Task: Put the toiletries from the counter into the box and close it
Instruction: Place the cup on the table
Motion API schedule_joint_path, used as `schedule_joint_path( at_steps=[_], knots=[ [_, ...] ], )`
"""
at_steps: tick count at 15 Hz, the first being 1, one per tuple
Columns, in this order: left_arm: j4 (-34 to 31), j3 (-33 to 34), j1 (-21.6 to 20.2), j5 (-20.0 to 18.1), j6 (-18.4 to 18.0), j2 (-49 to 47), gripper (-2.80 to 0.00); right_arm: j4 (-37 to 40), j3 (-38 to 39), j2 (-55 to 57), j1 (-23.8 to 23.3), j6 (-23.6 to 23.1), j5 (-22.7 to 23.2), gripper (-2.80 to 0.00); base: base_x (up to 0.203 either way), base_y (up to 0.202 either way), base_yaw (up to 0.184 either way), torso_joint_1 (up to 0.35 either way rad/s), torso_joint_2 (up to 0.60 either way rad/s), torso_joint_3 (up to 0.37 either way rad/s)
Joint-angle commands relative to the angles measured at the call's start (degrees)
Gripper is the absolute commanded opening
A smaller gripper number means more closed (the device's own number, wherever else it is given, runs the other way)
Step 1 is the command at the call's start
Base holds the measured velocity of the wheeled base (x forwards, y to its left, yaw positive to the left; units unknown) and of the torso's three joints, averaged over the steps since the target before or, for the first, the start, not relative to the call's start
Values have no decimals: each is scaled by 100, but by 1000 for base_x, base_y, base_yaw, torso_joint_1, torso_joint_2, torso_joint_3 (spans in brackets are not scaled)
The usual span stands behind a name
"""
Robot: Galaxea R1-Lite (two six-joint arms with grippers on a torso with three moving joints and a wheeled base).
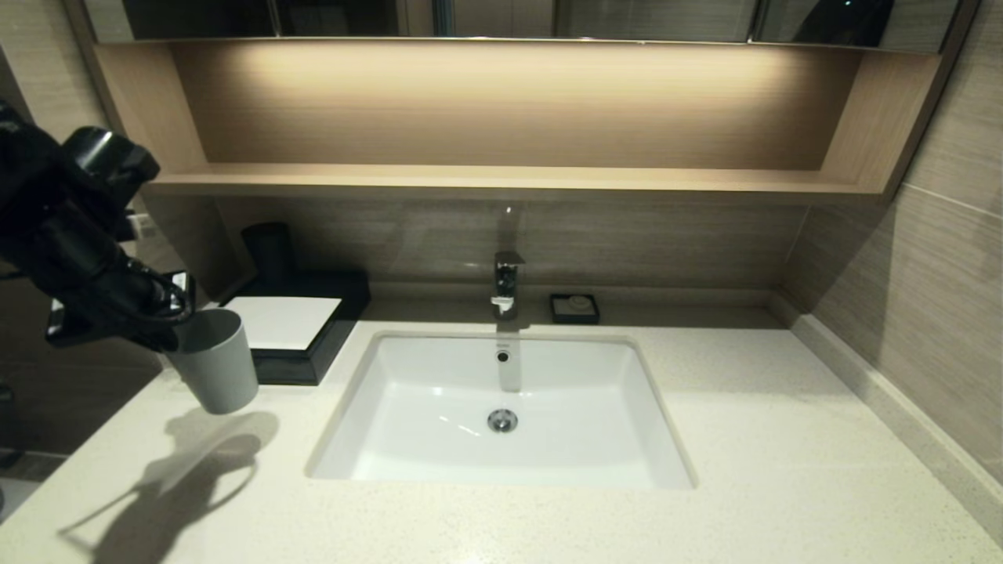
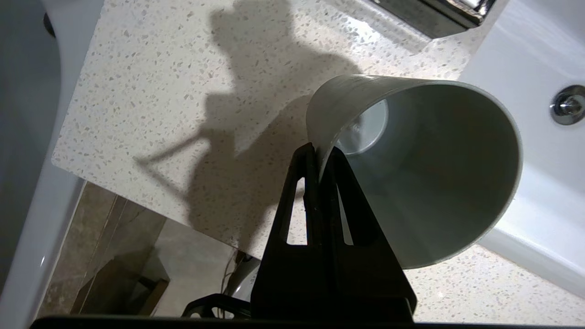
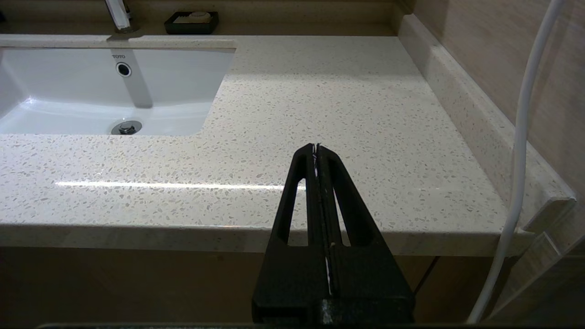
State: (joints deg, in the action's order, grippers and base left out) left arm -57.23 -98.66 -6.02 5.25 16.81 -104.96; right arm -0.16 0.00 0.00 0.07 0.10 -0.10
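My left gripper (image 1: 182,312) (image 2: 320,148) is shut on the rim of a grey tumbler cup (image 1: 215,360) (image 2: 434,183). One finger is inside the wall and one outside. The cup hangs tilted a little above the left part of the speckled counter (image 1: 705,439), in front of the box (image 1: 286,323). The box is low and black with a white top panel. The cup's inside looks empty. A piece of soap shows in the small black dish. My right gripper (image 3: 316,147) is shut on nothing, well above the counter's (image 3: 343,91) front edge on the right, outside the head view.
A white sunken basin (image 1: 407,392) with a chrome faucet (image 1: 507,282) fills the middle. A small black soap dish (image 1: 574,308) (image 3: 191,22) sits behind it to the right. A dark cup (image 1: 269,251) stands behind the box. A white cable (image 3: 521,137) hangs by the right wall.
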Motion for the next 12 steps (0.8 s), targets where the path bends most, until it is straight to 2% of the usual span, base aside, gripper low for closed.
schedule_joint_path(
  at_steps=[1, 7, 12],
  knots=[
    [-4, 319, -197, -11, -47, 34, -280, -2, 9, -9, 1, -1, 1, -280, 0, 0, 0, 0, 0, 0],
    [1, 417, -359, -607, -64, -160, -280, -2, 4, 0, 1, -1, 1, -280, 0, 0, 0, 0, 0, 0],
    [-25, 427, -364, -674, -81, -254, -280, -2, 8, 0, 1, -1, 1, -280, 0, 0, 0, 0, 0, 0]
  ],
)
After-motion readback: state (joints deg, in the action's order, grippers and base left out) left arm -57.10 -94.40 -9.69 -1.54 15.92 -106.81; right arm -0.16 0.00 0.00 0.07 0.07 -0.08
